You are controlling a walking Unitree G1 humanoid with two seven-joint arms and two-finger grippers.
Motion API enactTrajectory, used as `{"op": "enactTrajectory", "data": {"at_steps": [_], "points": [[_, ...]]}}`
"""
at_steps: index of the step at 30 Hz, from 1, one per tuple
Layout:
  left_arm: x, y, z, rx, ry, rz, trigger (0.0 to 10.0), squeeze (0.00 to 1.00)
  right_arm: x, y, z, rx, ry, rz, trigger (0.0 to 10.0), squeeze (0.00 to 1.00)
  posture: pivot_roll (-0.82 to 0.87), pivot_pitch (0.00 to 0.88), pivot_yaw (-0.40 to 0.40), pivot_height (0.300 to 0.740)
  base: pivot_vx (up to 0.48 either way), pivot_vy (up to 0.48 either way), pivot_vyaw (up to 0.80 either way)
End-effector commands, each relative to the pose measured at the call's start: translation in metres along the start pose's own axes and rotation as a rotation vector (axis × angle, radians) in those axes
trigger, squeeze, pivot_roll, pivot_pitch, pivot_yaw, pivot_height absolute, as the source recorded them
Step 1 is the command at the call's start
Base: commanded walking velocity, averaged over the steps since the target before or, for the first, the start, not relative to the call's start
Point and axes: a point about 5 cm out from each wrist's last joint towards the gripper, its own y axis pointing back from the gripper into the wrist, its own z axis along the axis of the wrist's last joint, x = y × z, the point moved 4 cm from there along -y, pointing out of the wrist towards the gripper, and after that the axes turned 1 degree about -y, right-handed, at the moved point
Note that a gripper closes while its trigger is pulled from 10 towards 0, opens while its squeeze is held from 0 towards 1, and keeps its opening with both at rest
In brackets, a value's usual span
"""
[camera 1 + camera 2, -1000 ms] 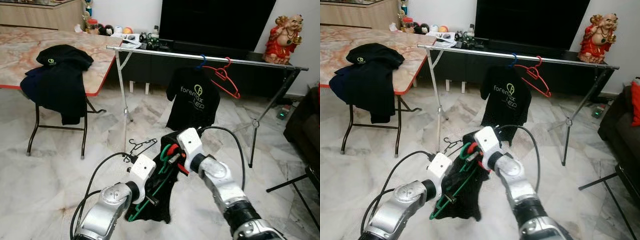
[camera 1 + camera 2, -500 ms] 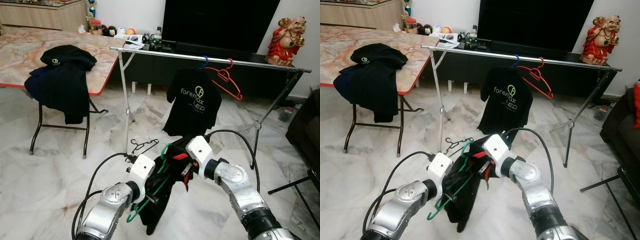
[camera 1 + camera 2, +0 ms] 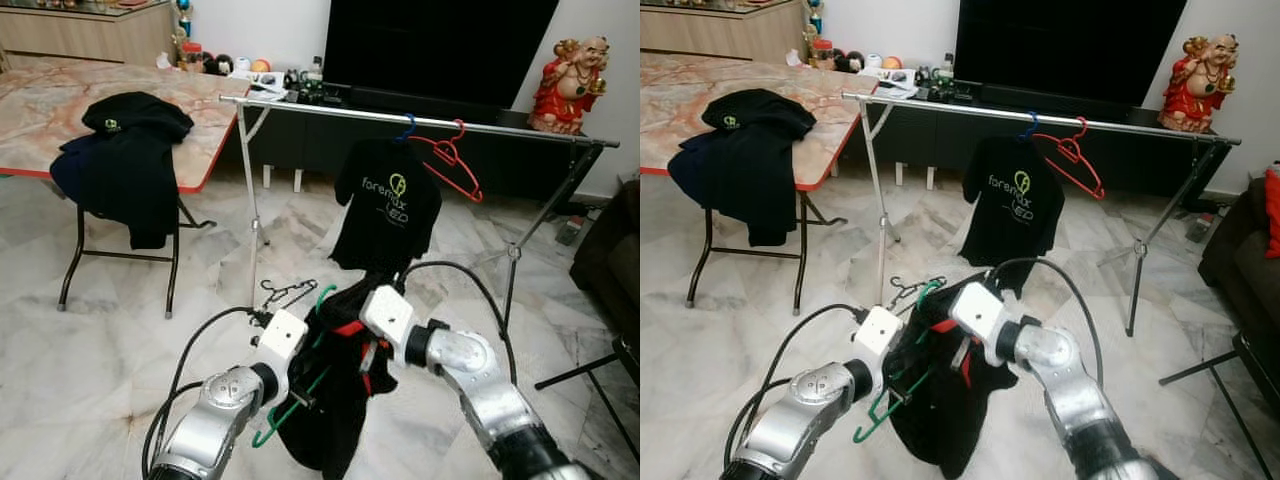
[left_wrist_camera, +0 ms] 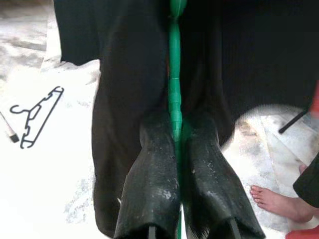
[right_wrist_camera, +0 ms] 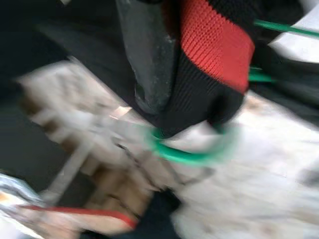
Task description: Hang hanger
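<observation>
A green hanger (image 3: 318,300) carries a black shirt (image 3: 340,410) with a red-trimmed collar (image 5: 214,45), low between my arms. My left gripper (image 4: 177,144) is shut on the hanger's green bar, the shirt draped on both sides of it. My right gripper (image 3: 366,358) is at the shirt's neck, its finger (image 5: 149,50) pressed against the collar, with the green hook (image 5: 189,154) just beyond. Ahead stands the metal clothes rail (image 3: 420,115), holding another black shirt (image 3: 388,205) and an empty red hanger (image 3: 450,160).
A black hanger (image 3: 288,292) lies on the marble floor near the rail's left leg (image 3: 250,220). A folding table (image 3: 60,100) on the left holds dark clothes (image 3: 125,150). A person's bare foot (image 4: 279,201) is close by. A dark TV unit stands behind the rail.
My right gripper has shifted into the shirt's collar. The shirt now hangs fuller and lower over the green hanger. The left gripper keeps its hold.
</observation>
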Motion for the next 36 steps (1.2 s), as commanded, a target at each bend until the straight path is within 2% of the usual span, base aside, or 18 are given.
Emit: {"op": "enactTrajectory", "data": {"at_steps": [1,6,10,11,12,13,14,15,16,18,21,23,28,31,32,34,36], "points": [[-0.005,-0.002,0.009,-0.036,-0.012,-0.025,10.0,0.0,-0.025,0.008,0.002,0.005,-0.014,-0.116,10.0,0.0,0.13,0.0,-0.114,0.74,0.0,0.0,0.0],[-0.007,-0.003,0.008,-0.035,-0.012,-0.033,10.0,0.0,-0.028,0.009,0.006,-0.018,-0.002,-0.123,10.0,0.0,0.13,0.0,-0.116,0.74,0.0,0.0,0.0],[-0.008,-0.004,0.009,-0.037,-0.012,-0.034,10.0,0.0,-0.037,0.008,0.01,-0.038,0.038,-0.189,10.0,0.0,0.14,0.0,-0.12,0.74,0.0,0.0,0.0],[-0.007,-0.003,0.009,-0.039,-0.011,-0.032,10.0,0.0,-0.055,0.012,0.012,-0.026,0.044,-0.291,10.0,0.0,0.14,0.0,-0.12,0.74,0.0,0.0,0.0],[-0.006,-0.003,0.009,-0.039,-0.011,-0.031,10.0,0.0,-0.067,0.016,0.013,-0.022,0.045,-0.352,10.0,0.0,0.14,0.0,-0.12,0.74,0.0,0.0,0.0],[-0.006,-0.003,0.009,-0.039,-0.011,-0.031,10.0,0.0,-0.067,0.016,0.013,-0.022,0.045,-0.352,10.0,0.0,0.14,0.0,-0.12,0.74,0.0,0.0,0.0],[-0.006,-0.002,0.009,-0.038,-0.011,-0.03,10.0,0.0,-0.074,0.018,0.014,-0.019,0.045,-0.391,10.0,0.0,0.14,0.0,-0.12,0.74,0.0,0.0,0.0],[-0.006,-0.001,0.007,-0.033,-0.012,-0.037,10.0,0.0,-0.092,0.026,0.012,0.02,0.032,-0.495,10.0,0.0,0.13,0.0,-0.12,0.74,0.0,0.0,0.0],[-0.006,-0.001,0.007,-0.033,-0.012,-0.037,10.0,0.0,-0.092,0.026,0.012,0.02,0.032,-0.495,10.0,0.0,0.13,0.0,-0.12,0.74,0.0,0.0,0.0],[-0.009,0.0,0.006,-0.03,-0.015,-0.064,10.0,0.0,-0.106,0.033,0.009,0.059,0.032,-0.579,10.0,0.0,0.14,0.0,-0.121,0.74,0.0,0.0,0.0],[-0.019,0.002,0.004,-0.019,-0.019,-0.128,10.0,0.0,-0.108,0.033,0.009,0.057,0.026,-0.59,10.0,0.0,0.14,0.0,-0.121,0.74,0.0,0.0,0.0],[-0.033,0.007,-0.002,0.011,-0.029,-0.241,10.0,0.0,-0.098,0.024,0.013,0.028,0.038,-0.536,10.0,0.0,0.14,0.0,-0.119,0.74,0.0,0.0,0.0],[-0.046,0.018,-0.009,0.051,-0.057,-0.369,10.0,0.0,-0.085,0.013,0.014,0.008,0.038,-0.472,10.0,0.0,0.14,0.0,-0.12,0.74,0.0,0.0,0.0],[-0.045,0.018,-0.009,0.048,-0.062,-0.369,10.0,0.0,-0.079,0.01,0.015,0.003,0.036,-0.443,10.0,0.0,0.14,0.0,-0.119,0.74,0.0,0.0,0.0],[-0.035,0.013,-0.005,0.033,-0.069,-0.303,10.0,0.0,-0.071,0.004,0.016,-0.008,0.036,-0.4,10.0,0.0,0.14,0.0,-0.12,0.74,0.0,0.0,0.0],[-0.031,0.01,-0.004,0.032,-0.074,-0.267,10.0,0.0,-0.069,0.003,0.017,-0.011,0.036,-0.392,10.0,0.0,0.14,0.0,-0.119,0.74,0.0,0.0,0.0],[-0.016,0.003,-0.001,0.031,-0.083,-0.148,10.0,0.0,-0.064,0.0,0.017,-0.019,0.025,-0.383,10.0,0.0,0.14,0.0,-0.118,0.74,0.0,0.0,0.0]]}}
